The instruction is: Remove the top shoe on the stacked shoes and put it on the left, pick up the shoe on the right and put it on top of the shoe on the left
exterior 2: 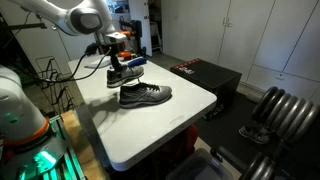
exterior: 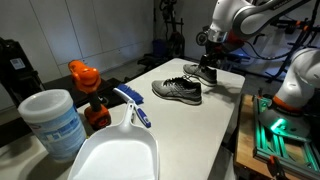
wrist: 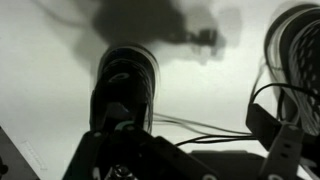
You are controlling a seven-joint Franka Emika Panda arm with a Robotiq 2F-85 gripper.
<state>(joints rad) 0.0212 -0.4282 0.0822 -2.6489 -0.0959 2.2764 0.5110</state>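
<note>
one arm at a white surface with two like dark mesh shoes, not stacked. the hand hangs in the upper right of the frame over shoe a, which seems to rest on the surface near its far edge. shoe b lies nearer frame centre, close to shoe a but apart from it. the jaws look spread wide and grip nothing.

step in hand, as judged: the stack is already undone, and what remains is to lift one shoe onto the other. to do this well, the hand should straddle the shoe across its narrow midfoot and keep clear of the laces. it should descend until the pads flank the firm sides rather than the soft collar, then close. a straight lift before crossing lets the sole clear the other shoe and land along it, toe over toe.

views compared: only the wrist view looks down on shoe a. there the shoe sits toward the lower-left finger rather than centred, with cables at right. both exterior views show the gap between the shoes and the hand's height. an exterior view adds a dustpan and tub in the lower left.
</note>
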